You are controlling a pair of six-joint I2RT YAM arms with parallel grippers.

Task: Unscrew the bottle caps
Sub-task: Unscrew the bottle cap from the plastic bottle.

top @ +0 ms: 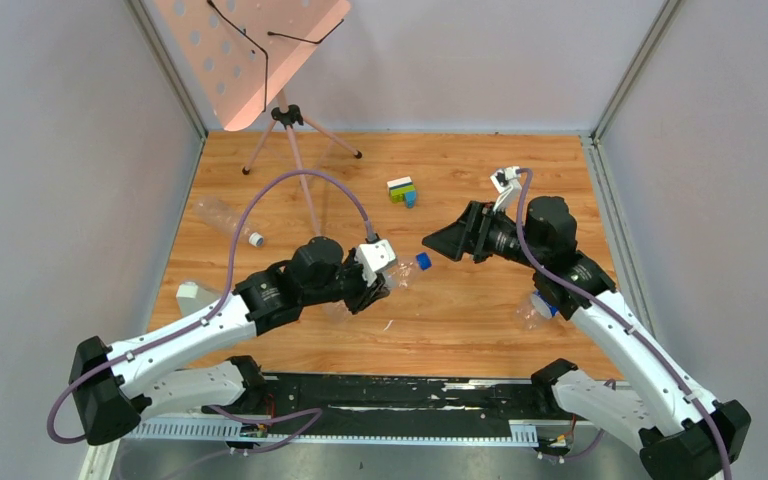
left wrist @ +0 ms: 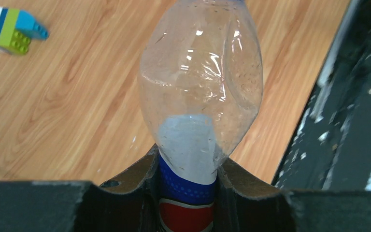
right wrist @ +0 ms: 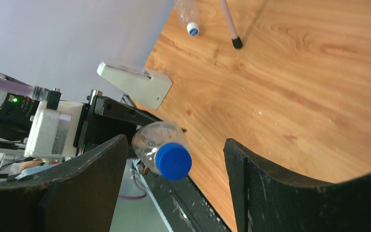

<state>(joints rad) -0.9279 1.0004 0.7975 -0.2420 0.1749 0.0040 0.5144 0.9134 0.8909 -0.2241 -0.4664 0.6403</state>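
The left claw (left wrist: pixel 187 163) is clamped on the blue-labelled part of a clear crinkly plastic bottle (left wrist: pixel 200 72). On that bottle's neck, the dark blue round screw cap (right wrist: pixel 173 161) sits just ahead of the parted fingers of the right claw (right wrist: pixel 175 145), touching neither.

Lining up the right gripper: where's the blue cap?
Mid-table, the blue cap is on the bottle held by the left gripper, in front of the open right gripper.

The held bottle (left wrist: pixel 200 82) is cut by the top edge at its cap end, and its label is visible between the left tool's (left wrist: pixel 188 166) fingers. The near-right bottle (top: pixel 530 312) lies mostly hidden under the right arm (top: pixel 610 320). The top edge cuts off the far stand (top: pixel 260 60).
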